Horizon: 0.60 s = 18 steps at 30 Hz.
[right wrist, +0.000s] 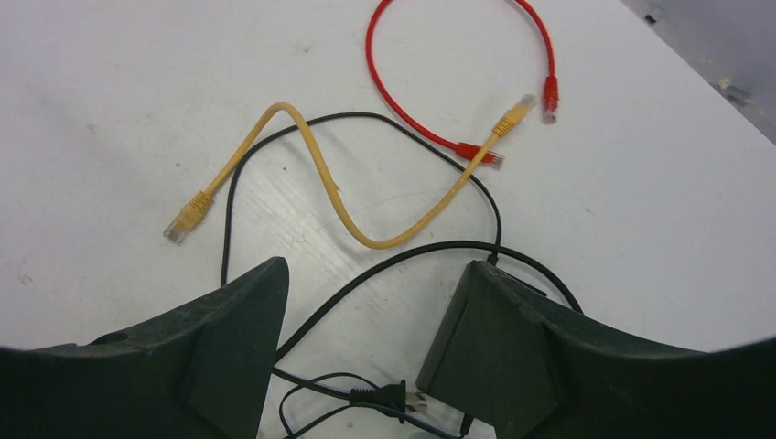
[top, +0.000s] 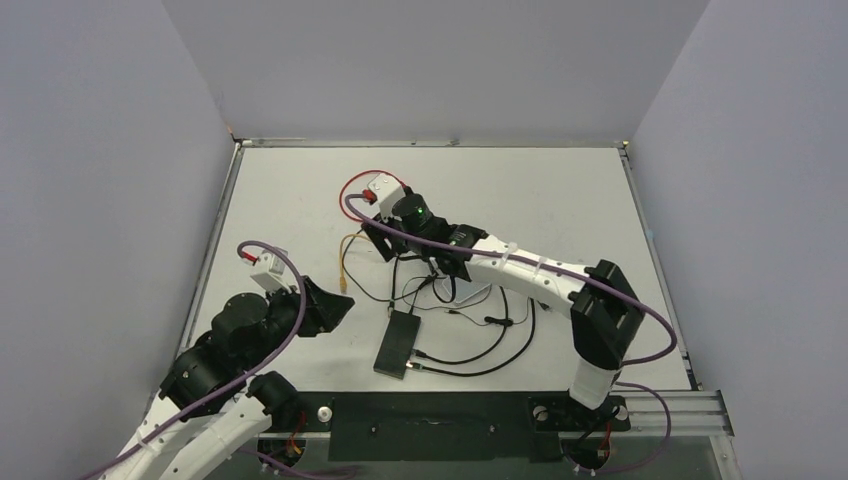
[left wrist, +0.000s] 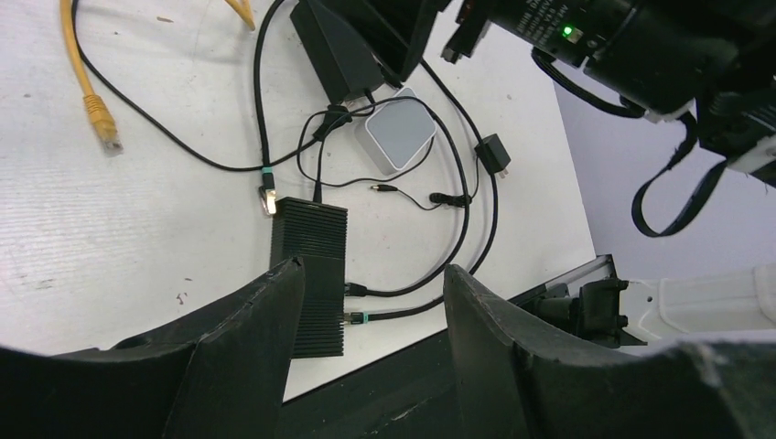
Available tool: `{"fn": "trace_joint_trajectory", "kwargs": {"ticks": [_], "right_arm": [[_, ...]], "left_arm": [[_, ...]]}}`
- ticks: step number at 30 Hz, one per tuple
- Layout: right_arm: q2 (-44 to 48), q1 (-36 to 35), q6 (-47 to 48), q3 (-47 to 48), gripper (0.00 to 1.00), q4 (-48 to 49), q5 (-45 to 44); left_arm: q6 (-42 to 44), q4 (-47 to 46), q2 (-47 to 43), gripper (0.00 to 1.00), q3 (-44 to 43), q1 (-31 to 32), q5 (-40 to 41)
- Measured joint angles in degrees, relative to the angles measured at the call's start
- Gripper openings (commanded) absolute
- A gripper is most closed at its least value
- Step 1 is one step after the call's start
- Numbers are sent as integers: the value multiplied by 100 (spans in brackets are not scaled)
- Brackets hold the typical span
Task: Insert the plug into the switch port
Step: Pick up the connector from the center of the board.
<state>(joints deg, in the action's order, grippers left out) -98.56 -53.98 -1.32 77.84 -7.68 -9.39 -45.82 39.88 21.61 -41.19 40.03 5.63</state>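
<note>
left tool [left wrist: 373, 274] low on the left, fingers spread, nothing between them. the switch [top: 397, 343] lies flat on the tabletop [top: 560, 200], lower centre, with two black leads [left wrist: 355, 317] running into its lower end. right tool [right wrist: 375, 279] at upper centre, spread wide over the yellow cable [right wrist: 320, 174].

The switch [left wrist: 311, 240] is partly hidden behind a left pincer [left wrist: 373, 272] finger.

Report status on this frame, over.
Left gripper, right gripper: jaws open, no plug held. Switch flat on table, ahead of left gripper. Loose yellow cable and red cable ahead of right gripper.
</note>
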Motion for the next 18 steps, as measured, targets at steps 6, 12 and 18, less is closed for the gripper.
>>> {"fn": "trace_joint_trajectory", "kwargs": {"ticks": [6, 12, 18], "right_arm": [[-1088, 184, 428, 1069, 63, -553, 1091], [-2116, 310, 785, 1880, 61, -1032, 1751], [-2597, 376, 857, 2282, 56, -1261, 1875]], "left_arm": [[9, 254, -144, 55, 0, 0, 52], [7, 483, -385, 55, 0, 0, 111], [4, 651, -514, 56, 0, 0, 168]]}}
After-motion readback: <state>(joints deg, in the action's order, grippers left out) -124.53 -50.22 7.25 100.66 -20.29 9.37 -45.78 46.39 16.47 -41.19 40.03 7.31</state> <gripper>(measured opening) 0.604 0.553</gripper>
